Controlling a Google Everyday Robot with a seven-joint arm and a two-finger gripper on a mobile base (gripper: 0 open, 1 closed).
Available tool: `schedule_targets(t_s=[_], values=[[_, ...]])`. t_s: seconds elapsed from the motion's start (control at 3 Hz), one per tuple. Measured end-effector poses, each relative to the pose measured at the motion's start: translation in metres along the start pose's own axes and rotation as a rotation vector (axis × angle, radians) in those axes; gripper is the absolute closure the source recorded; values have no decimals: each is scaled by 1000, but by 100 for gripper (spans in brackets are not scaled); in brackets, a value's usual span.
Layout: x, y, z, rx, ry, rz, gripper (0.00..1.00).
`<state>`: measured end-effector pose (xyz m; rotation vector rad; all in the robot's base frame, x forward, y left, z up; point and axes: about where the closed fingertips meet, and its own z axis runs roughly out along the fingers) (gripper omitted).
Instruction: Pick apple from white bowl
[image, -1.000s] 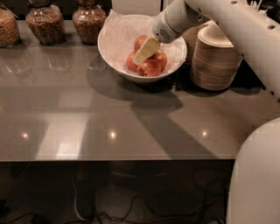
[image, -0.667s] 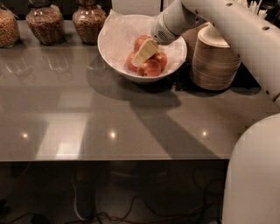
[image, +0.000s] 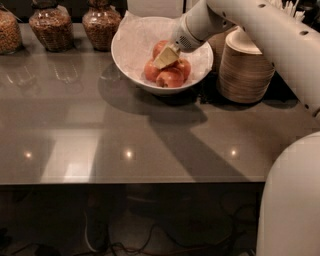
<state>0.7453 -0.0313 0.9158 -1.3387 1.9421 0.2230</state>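
Observation:
The white bowl (image: 131, 46), wide and lined with crinkled white paper, stands at the back of the grey table. Several red apples lie in it, one at the front (image: 170, 78), one at the left (image: 151, 71) and one at the back (image: 159, 47). My gripper (image: 165, 58) reaches down from the upper right into the bowl and sits on top of the apple pile, touching the apples in the middle. The arm (image: 250, 25) hides the bowl's back right rim.
A stack of beige disposable bowls (image: 244, 70) stands right next to the white bowl on the right. Glass jars of grains (image: 49, 27) (image: 101, 22) line the back left. The grey table (image: 125, 135) runs to its front edge below. The robot's body (image: 292, 200) fills the lower right.
My gripper has shifted slightly to the left over the apple pile and stays down in the bowl. The apples have not visibly moved.

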Motion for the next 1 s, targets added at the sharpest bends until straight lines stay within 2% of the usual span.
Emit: schedule_targets(t_s=[0.33, 0.67, 1.0], values=[[5, 4, -11, 9, -10, 1, 76], [7, 12, -36, 20, -43, -18, 98], [8, 24, -69, -3, -87, -77, 100]])
